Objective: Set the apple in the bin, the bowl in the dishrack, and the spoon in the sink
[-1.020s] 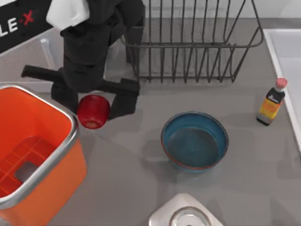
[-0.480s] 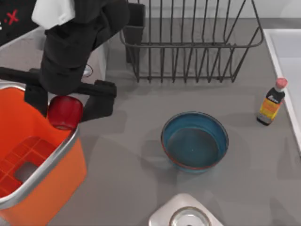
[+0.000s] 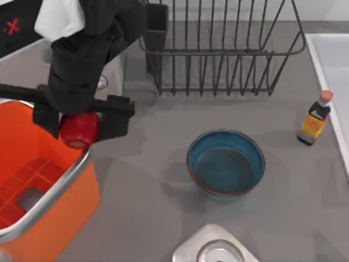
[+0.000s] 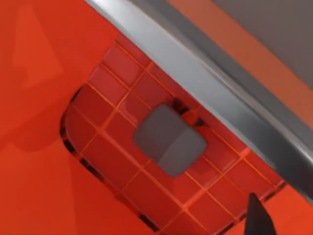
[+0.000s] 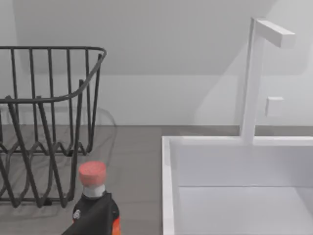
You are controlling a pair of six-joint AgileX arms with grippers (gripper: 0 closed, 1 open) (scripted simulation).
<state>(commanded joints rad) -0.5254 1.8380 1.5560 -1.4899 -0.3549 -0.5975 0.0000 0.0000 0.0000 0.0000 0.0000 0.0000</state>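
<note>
Apple (image 3: 79,129) sits clamped between the left gripper (image 3: 79,121) fingers, over the bin (image 3: 32,218) rim at about 9 o'clock of the table. Left wrist view adds the bin's ribbed orange floor with a grey square patch (image 4: 169,139). Blue bowl (image 3: 226,165) rests on the table near centre, dishrack (image 3: 221,49) at 12 o'clock. Right wrist view adds the sink (image 5: 234,186) with its faucet (image 5: 259,73), and a sauce bottle (image 3: 315,118) at 3 o'clock.

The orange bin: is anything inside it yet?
Nothing lies in the bin yet: its ribbed floor looks bare, though the arm covers one corner. The left tool holds the apple above the rim.
</note>
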